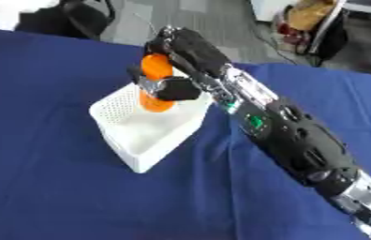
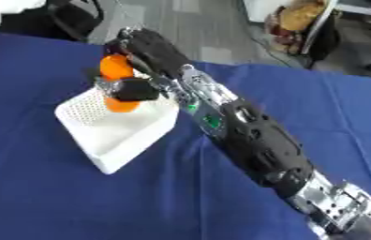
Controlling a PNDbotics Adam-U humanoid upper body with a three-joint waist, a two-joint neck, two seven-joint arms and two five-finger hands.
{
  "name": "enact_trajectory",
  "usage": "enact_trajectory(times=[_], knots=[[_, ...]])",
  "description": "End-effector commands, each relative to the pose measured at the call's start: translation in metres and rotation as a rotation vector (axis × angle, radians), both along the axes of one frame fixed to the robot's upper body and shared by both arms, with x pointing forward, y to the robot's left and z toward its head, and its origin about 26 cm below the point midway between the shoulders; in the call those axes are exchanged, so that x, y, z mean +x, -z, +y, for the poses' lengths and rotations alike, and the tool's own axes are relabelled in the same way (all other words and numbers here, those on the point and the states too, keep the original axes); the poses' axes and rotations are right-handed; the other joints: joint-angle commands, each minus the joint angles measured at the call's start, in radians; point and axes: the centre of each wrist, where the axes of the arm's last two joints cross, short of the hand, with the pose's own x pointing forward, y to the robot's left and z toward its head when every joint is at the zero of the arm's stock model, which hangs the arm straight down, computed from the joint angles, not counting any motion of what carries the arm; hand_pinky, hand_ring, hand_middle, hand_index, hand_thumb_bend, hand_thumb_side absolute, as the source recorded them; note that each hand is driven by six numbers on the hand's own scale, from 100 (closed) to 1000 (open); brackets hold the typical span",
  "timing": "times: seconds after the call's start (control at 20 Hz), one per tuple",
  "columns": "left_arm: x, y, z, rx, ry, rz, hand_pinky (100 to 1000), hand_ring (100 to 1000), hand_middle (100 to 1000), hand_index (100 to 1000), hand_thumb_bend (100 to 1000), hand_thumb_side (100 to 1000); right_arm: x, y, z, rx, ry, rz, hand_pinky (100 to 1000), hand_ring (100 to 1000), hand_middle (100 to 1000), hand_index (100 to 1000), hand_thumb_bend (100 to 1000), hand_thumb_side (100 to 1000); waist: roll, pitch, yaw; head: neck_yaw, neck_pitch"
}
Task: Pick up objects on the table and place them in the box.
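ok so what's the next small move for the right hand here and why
Probably lower a little, then open the fingers. The right hand has its fingers curled round the orange object, which is upright over the white box, its base seemingly inside but possibly not yet resting on the bottom.

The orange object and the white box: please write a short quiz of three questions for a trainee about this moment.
1. True or false: the right robot hand has its fingers curled round the orange object.
2. Where is the orange object?
A. Lying on the blue cloth
B. Held over the white box
C. Beside a person's hand
3. Fill in: the left robot hand is ____ in both views.

Key: 1 true; 2 B; 3 absent.
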Motion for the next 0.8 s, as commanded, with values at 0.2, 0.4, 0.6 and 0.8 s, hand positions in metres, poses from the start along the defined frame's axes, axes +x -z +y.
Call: enact_trajectory(times=[0.2, 0.4, 0.6, 0.8], knots=[[-0.003, -0.008, 0.000, 0.003, 0.007, -0.030, 902, 803, 890, 878, 186, 925, 0.004, 0.000, -0.011, -0.059, 0.014, 0.016, 622, 717, 787, 767, 476, 1000, 0.008, -0.018, -0.005, -0.028, 0.012], [-0.003, -0.006, 0.001, 0.010, 0.001, -0.029, 902, 803, 890, 876, 184, 925, 0.005, 0.003, -0.013, -0.066, 0.010, 0.034, 802, 805, 875, 825, 478, 1000, 0.013, -0.018, -0.013, -0.029, 0.020], [-0.003, -0.005, 0.004, 0.014, -0.009, -0.026, 903, 803, 889, 875, 183, 925, 0.004, 0.008, -0.015, -0.035, 0.002, 0.034, 803, 803, 881, 828, 475, 1000, 0.019, -0.018, -0.024, -0.024, 0.020], [-0.003, -0.001, 0.008, 0.028, -0.028, -0.017, 903, 803, 889, 872, 180, 926, -0.008, 0.020, -0.016, 0.049, -0.036, 0.049, 614, 740, 835, 785, 455, 1000, 0.026, -0.022, -0.048, -0.008, 0.015]])
